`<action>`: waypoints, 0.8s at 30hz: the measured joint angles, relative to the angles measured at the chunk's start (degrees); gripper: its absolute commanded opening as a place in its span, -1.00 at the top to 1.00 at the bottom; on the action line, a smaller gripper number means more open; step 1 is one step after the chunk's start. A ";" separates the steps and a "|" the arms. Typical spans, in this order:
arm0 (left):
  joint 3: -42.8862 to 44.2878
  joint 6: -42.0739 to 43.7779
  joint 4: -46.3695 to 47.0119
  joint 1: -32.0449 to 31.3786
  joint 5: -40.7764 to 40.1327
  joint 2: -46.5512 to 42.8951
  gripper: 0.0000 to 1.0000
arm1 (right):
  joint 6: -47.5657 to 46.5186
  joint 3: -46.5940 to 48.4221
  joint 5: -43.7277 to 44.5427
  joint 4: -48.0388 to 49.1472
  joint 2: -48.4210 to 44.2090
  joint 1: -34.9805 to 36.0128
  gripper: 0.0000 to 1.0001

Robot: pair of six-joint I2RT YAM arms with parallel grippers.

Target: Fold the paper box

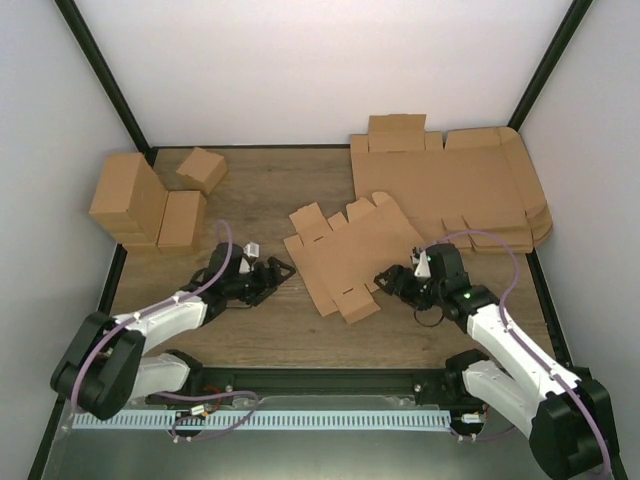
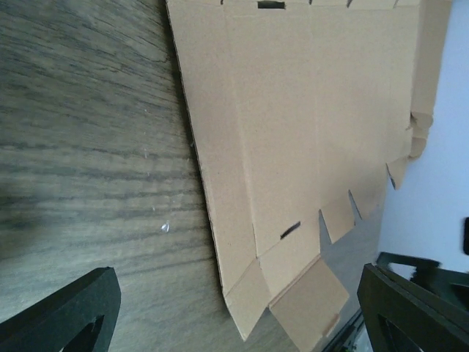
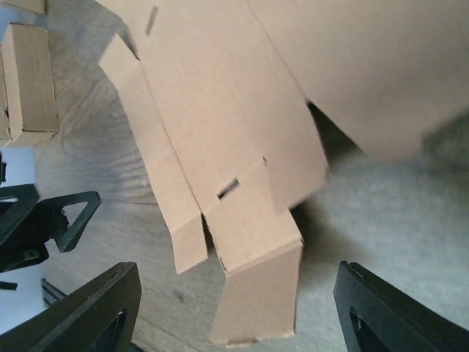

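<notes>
1. In the far left corner of the table (image 1: 260,200) stands a group of folded brown boxes (image 1: 140,205). A smaller box (image 1: 201,168) sits tilted just beside them on the far side.
2. The left arm (image 1: 150,320) reaches from the near left toward the middle. The left gripper (image 1: 280,272) is low over the wood, just left of the paper box and apart from it. Its fingers (image 2: 73,312) are spread wide with nothing between them. The wrist view shows bare table and a large part of the sheet ahead.
3. The paper box (image 1: 350,255) lies in the middle of the table, between the two grippers. It is an unfolded brown sheet lying mostly flat, turned at an angle to the table edge. Flaps and tabs run along its far and near ends, and small slots are cut near the creases. The flap at its near corner looks bent at the crease.
4. The right gripper (image 1: 385,282) is at the near right edge of the sheet. Its fingers (image 3: 80,315) are wide apart on either side of the near flap, and neither touches it in the wrist view. It holds nothing.
5. On the far right lies a pile of flat cardboard sheets (image 1: 460,185). The paper box's far right corner is close to the pile, but I cannot tell whether they touch.
</notes>
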 measured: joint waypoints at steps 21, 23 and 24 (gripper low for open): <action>7.15 -0.66 15.13 -4.66 -3.98 22.69 -0.45 | -16.55 7.52 -3.72 9.66 20.72 0.00 -0.41; 8.50 -0.63 16.68 -5.14 -3.85 24.76 -0.43 | -16.79 7.52 -4.22 10.93 23.10 0.00 -0.39; 9.09 -0.66 17.35 -5.33 -3.80 25.68 -0.38 | -16.90 7.52 -4.46 11.61 24.15 0.00 -0.39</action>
